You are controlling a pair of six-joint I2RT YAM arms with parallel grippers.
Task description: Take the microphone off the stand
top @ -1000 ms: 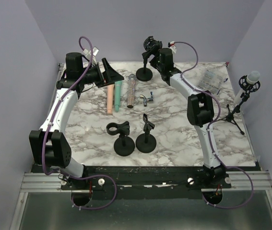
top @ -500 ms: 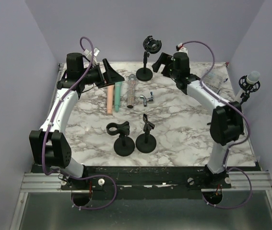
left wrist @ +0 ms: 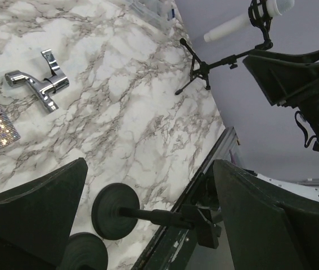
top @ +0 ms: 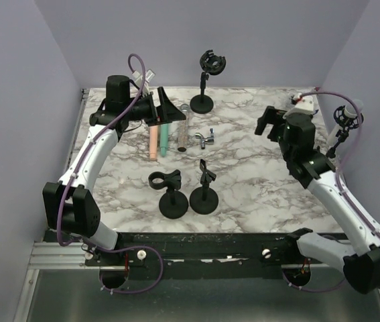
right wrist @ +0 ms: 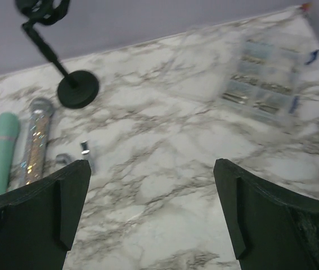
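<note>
Not started: my left gripper (left wrist: 148, 169) is wide open and empty at 10 o'clock, my right gripper (right wrist: 151, 166) open and empty at 2, and the microphone (left wrist: 232, 26) sits clamped in the stand (left wrist: 215, 61) at the far 2 o'clock edge, long axis tilted, head up toward roughly 1 o'clock.

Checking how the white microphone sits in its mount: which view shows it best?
Left wrist: the microphone shows large, its body clear against the wall. The top view shows it small, partly hidden by a cable. The right wrist view misses it.
</note>
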